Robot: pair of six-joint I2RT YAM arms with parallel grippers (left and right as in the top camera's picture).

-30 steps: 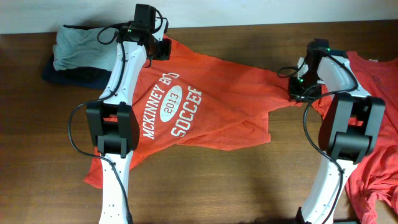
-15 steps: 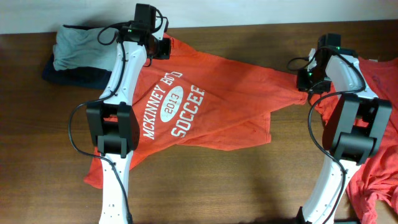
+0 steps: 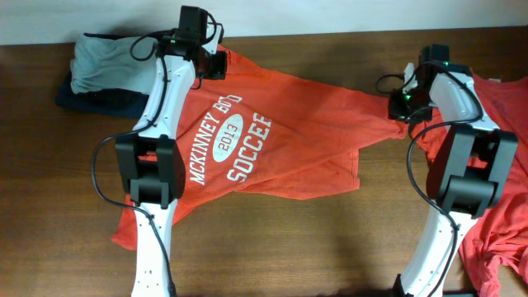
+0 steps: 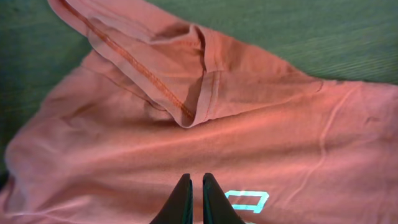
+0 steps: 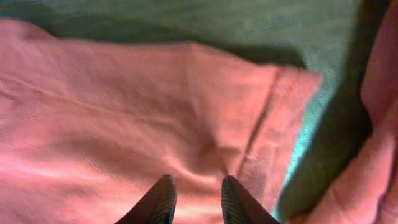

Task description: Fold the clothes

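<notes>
Here we show an early stage of the work. The lettered T-shirt (image 3: 289, 124) lies print-up and askew on the table (image 3: 371, 239) between the two arms, rumpled along its lower edge and with no fold made in it. The left gripper (image 3: 216, 64) hangs over the far shoulder, where a sleeve (image 4: 186, 81) is flipped back on itself. Its fingers (image 4: 182, 196) are drawn almost together, and we see no cloth between them. The right gripper (image 3: 401, 106) is at the opposite sleeve. Its fingers (image 5: 163, 198) stand a little apart with a pucker of cloth beneath, and the shirt runs to a point there, but we judge that it has no hold yet. A second T-shirt (image 3: 505, 235) lies heaped at the right, and a grey-and-dark pile (image 3: 99, 62) lies at the far left. We judge the flattening unfinished and all the folding left to do.
</notes>
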